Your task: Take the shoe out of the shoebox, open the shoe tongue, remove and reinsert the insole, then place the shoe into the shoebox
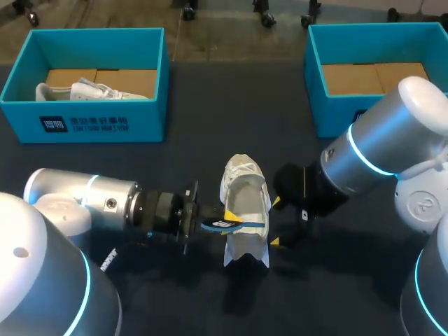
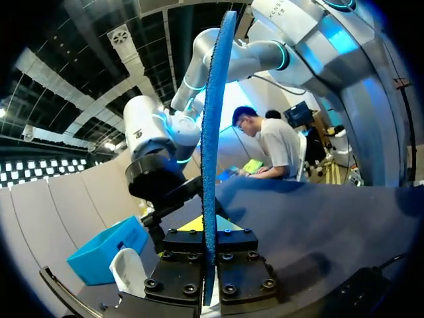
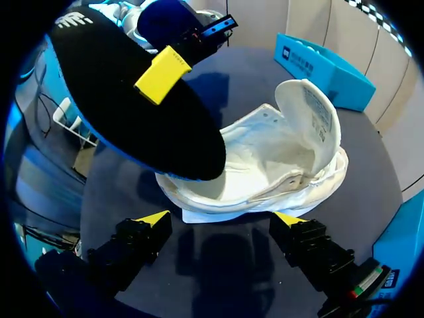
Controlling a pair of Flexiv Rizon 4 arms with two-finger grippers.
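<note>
Pinched in my left gripper [image 1: 228, 218] mid-frame, the blue-edged black foam insole [image 2: 211, 132] is probably risking shoving the white fabric sneaker [image 1: 245, 189], my right gripper [image 1: 275, 222] gaping alongside.

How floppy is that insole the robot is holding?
Probably light: edge-on, the insole looks like a thin strip. Likely springy rather than limp, since it juts nearly straight from the left end effector pinching its middle. It might wobble if swung quickly.
</note>
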